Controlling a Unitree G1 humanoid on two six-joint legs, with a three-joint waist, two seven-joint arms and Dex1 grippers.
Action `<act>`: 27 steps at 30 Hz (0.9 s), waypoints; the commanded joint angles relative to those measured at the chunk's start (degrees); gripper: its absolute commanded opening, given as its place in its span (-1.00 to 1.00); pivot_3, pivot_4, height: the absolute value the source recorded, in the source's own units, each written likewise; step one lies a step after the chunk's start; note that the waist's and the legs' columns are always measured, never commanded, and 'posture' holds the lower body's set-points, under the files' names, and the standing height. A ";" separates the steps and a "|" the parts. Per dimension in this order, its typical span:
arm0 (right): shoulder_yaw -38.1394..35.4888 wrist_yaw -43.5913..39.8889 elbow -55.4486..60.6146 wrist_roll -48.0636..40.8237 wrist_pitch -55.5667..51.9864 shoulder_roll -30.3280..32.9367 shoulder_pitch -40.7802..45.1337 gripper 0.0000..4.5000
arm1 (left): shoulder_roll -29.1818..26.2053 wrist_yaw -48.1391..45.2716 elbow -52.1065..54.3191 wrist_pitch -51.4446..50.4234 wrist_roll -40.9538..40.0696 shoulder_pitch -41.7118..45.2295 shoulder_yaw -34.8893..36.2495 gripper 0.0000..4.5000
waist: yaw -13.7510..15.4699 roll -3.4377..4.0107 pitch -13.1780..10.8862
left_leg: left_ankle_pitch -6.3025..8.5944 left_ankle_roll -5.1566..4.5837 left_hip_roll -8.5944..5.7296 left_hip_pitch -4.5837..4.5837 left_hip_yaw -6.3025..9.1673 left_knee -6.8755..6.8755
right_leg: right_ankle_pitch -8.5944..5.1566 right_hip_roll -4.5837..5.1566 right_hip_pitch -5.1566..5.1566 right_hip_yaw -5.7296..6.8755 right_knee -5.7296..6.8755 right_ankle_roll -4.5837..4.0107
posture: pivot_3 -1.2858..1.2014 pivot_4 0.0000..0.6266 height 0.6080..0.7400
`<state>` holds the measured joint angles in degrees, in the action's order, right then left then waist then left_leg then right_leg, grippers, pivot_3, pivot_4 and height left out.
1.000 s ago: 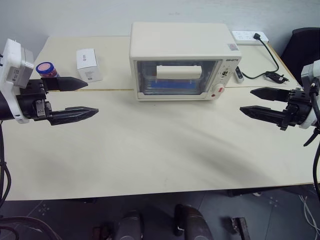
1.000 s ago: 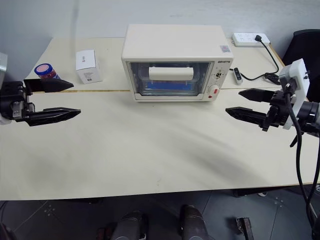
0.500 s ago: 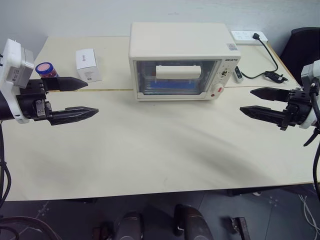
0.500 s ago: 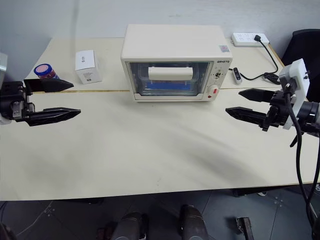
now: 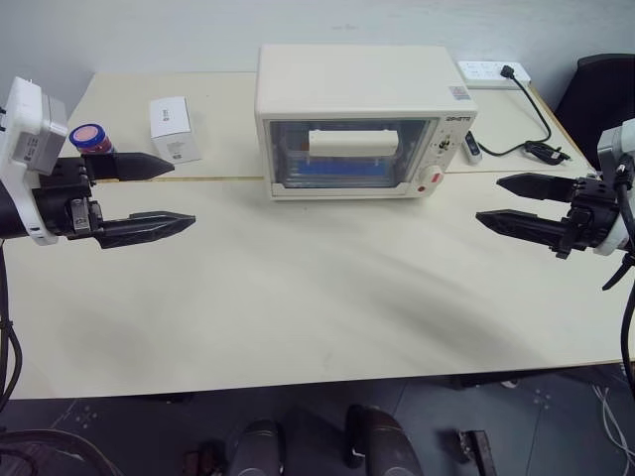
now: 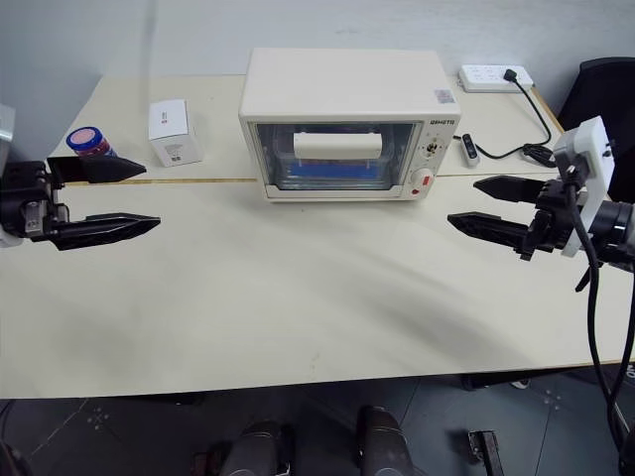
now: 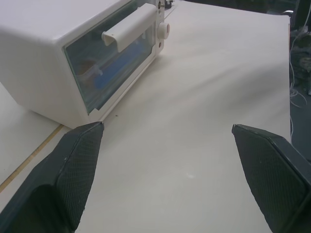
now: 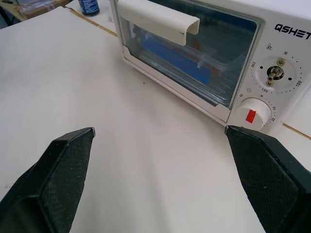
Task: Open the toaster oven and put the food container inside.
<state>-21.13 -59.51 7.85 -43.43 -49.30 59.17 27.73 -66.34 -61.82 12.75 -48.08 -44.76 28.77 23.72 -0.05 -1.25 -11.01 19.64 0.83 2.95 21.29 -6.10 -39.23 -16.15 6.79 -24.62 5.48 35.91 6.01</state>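
Left tool [image 5: 159,190] spread wide and empty, held above the counter [image 5: 298,288] at its left edge, black fingers [image 5: 144,226] aimed toward the middle. Right tool [image 5: 514,204] likewise wide open, gripping nothing, hovering over the right side and pointed inward. Between them, further back, the toaster oven [image 5: 362,119] with door closed, cream bar handle [image 8: 158,19] across the glass, knob with red mark [image 8: 252,113] at right. Behind the glass, the food container [image 8: 182,60], blue strip visible, resting inside. To the left of the oven, a small white carton [image 5: 175,128] and a blue-lidded jar [image 5: 89,137]. At the far right corner, a power strip [image 5: 494,72] and black cable [image 5: 526,139].
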 commanded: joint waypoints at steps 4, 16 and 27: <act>-2.78 -0.06 1.40 -0.94 0.82 1.20 -0.06 0.99 | -1.35 -0.20 0.47 0.68 -0.28 0.12 2.02 1.00 | 0.00 0.00 0.00 | 0.00 0.00 0.00 0.00 0.00 0.00 | 0.00 0.00 0.00 0.00 0.00 0.00 | 0.03 -0.52 1.00; -2.78 -0.06 1.40 -0.94 0.82 1.20 -0.06 0.99 | -1.35 -0.20 0.47 0.68 -0.28 0.12 2.02 1.00 | 0.00 0.00 0.00 | 0.00 0.00 0.00 0.00 0.00 0.00 | 0.00 0.00 0.00 0.00 0.00 0.00 | 0.03 -0.52 1.00; -2.78 -0.06 1.40 -0.94 0.82 1.20 -0.06 0.99 | -1.35 -0.20 0.47 0.68 -0.28 0.12 2.02 1.00 | 0.00 0.00 0.00 | 0.00 0.00 0.00 0.00 0.00 0.00 | 0.00 0.00 0.00 0.00 0.00 0.00 | 0.03 -0.52 1.00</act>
<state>-21.13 -59.51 7.85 -43.43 -49.30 59.17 27.73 -66.34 -61.82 12.75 -48.08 -44.76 28.77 23.72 -0.05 -1.25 -11.01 19.64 0.83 2.95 21.29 -6.10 -39.23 -16.15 6.79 -24.62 5.48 35.91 6.02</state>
